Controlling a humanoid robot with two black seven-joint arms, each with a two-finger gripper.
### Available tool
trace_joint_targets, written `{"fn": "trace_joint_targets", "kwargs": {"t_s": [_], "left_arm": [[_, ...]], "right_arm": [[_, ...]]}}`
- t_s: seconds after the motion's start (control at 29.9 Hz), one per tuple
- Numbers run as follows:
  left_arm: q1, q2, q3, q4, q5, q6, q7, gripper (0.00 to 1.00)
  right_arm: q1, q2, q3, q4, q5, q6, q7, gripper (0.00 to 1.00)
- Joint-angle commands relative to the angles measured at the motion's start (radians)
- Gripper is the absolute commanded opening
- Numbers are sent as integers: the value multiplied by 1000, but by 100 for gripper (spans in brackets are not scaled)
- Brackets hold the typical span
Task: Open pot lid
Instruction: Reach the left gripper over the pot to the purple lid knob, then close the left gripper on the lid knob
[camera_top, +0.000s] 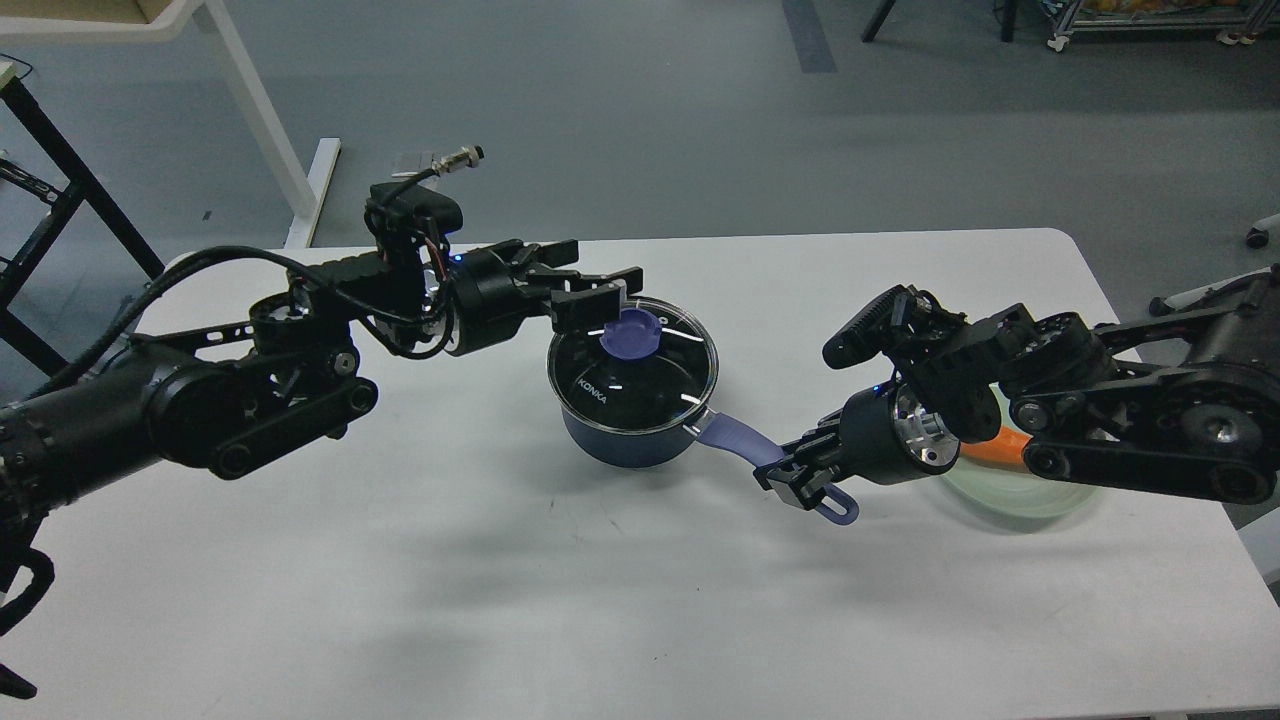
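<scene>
A dark blue pot (625, 440) stands mid-table with a glass lid (632, 365) on it. The lid has a purple knob (629, 333). The pot's purple handle (735, 445) points right and toward me. My left gripper (590, 280) is open, its fingers spread just left of and behind the knob, above the lid's far rim. My right gripper (792, 478) is shut on the outer part of the pot handle, whose loop end (838, 510) sticks out beyond it.
A pale green plate (1010, 490) with an orange carrot-like piece (990, 447) lies under my right arm at the right. The white table (500, 560) ends close behind the pot's far side. A white table leg (265, 130) stands on the floor beyond.
</scene>
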Motion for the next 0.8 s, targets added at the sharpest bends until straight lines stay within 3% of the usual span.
{"fn": "trace_joint_targets", "kwargs": {"t_s": [0.0, 0.23, 0.77], "left_arm": [[0, -27, 36, 7, 42, 44, 4, 99], [0, -53, 98, 16, 45, 97, 8, 99], [9, -103, 105, 101, 45, 100, 4, 98]], "right_arm": [[-1, -4, 0, 0, -1, 1, 0, 18], [1, -2, 0, 0, -3, 2, 0, 18], [8, -1, 0, 6, -1, 5, 3, 18]]}}
